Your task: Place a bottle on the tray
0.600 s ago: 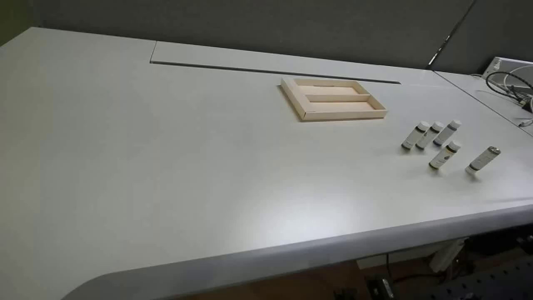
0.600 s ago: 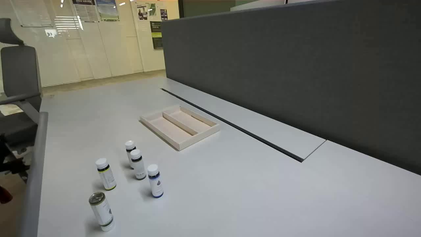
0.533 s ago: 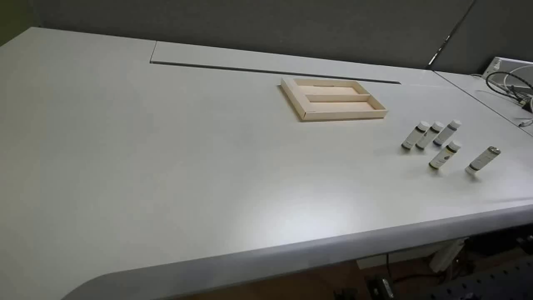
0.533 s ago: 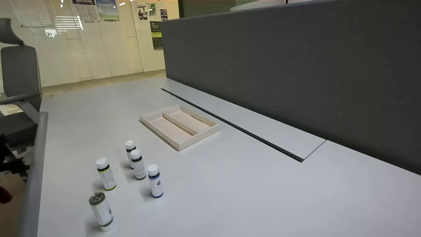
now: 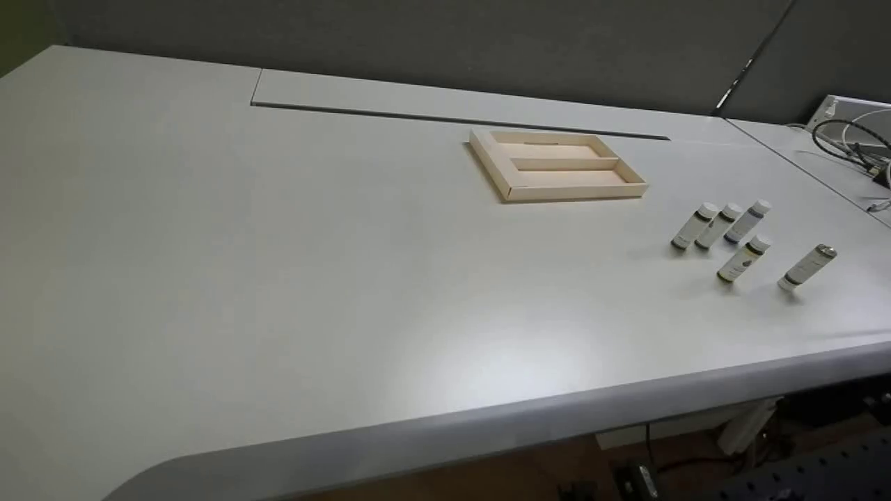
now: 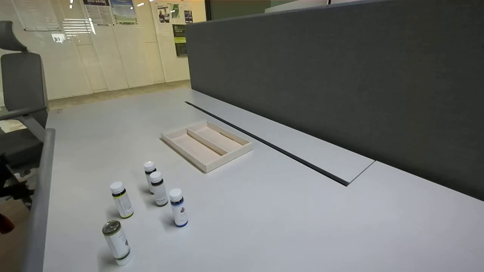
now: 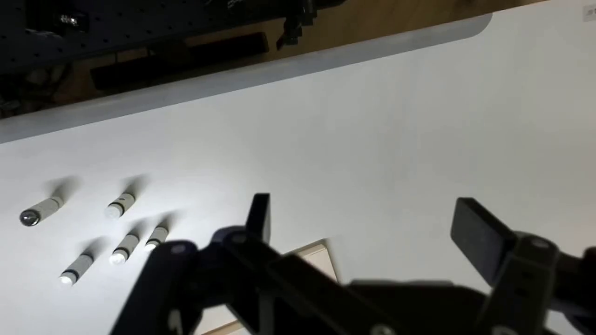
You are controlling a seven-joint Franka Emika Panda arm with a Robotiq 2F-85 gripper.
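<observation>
A dark partition (image 5: 418, 42) backs the pale bench (image 5: 313, 278) in an exterior view; I see five bottles (image 5: 743, 260) standing near the tray (image 5: 578, 191). In an exterior view, a grey chair (image 6: 22, 85) sits beside the bench. My wrist view shows the claw (image 7: 365, 221) spread wide.

A pale bench (image 5: 278, 278), its edge (image 5: 487, 433) grey and its top cut by a black slot (image 6: 287, 154), runs along a dark grey partition (image 6: 332, 94). In an exterior view, a grey chair (image 6: 22, 79) stands beside the bench, and posters (image 6: 179, 39) hang on a cream wall (image 6: 113, 64) with bright reflections (image 6: 77, 26). Glare (image 5: 522, 355) whitens the bench near its edge; brown floor (image 7: 396, 14) shows below.
</observation>
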